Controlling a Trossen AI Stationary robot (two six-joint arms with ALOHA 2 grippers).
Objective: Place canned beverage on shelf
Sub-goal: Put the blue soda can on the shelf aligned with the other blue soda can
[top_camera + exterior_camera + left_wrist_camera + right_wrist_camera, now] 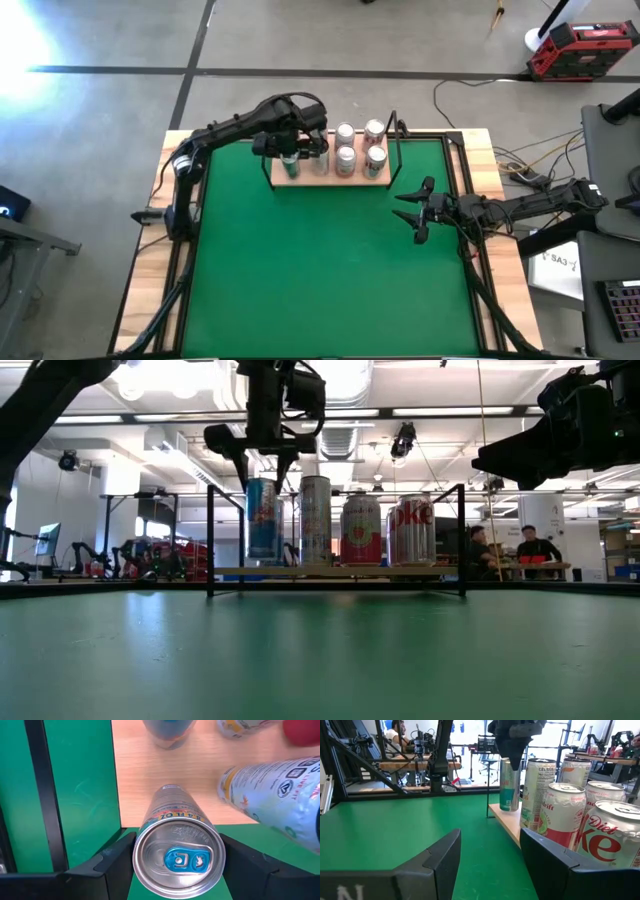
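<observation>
Looking across the green table (320, 260), you see the shelf (300, 180) at its far edge. Your left gripper (175, 865) pinches a slim blue-tabbed can (176, 855) upright on the shelf's left end, beside other cans (360, 148). Your right gripper (415, 212) hovers nearby, fingers apart.

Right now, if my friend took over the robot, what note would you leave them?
Left pincer: over the shelf's left end, closed around the slim blue can, which stands upright on the shelf.
Right pincer: half open, holding nothing, waiting above the green mat to the shelf's right.
Also on the shelf: a tall Celsius can, a pink can and a Diet Coke can, among others.
Done: the blue can is on the board.
Left: open the left pincer and lift away without bumping neighbours.
</observation>
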